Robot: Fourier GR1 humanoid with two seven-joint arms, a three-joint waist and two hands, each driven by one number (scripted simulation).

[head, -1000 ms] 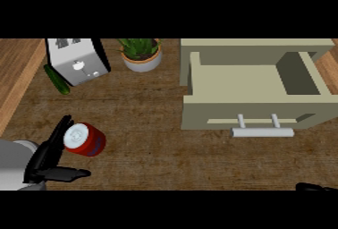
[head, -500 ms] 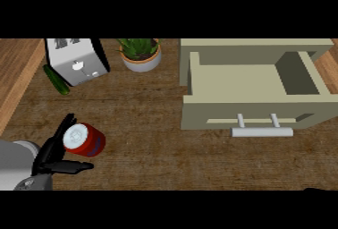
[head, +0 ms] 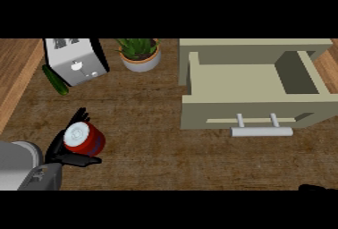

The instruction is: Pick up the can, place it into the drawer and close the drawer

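The red can [head: 84, 139] with a white top stands upright on the brown counter at the lower left. My left hand [head: 61, 153] is against its left side: the fingers [head: 79, 117] run straight up past the can's far-left edge and the thumb [head: 82, 161] lies just under its near side. Whether they press on the can is unclear. The beige drawer [head: 251, 80] is pulled open at the right, its inside bare, its white handle [head: 260, 131] facing me. Only a black sliver of my right hand [head: 319, 188] shows at the bottom right edge.
A white toaster [head: 76, 62] stands at the back left with a green cucumber [head: 55, 80] beside it. A potted plant [head: 138, 53] sits between the toaster and the drawer. The counter's lighter wooden edge [head: 14, 80] runs down the left.
My left hand has slid right and forward until it hugs the can, thumb now under it. The can has not moved. The right hand has sunk lower at the frame's edge.
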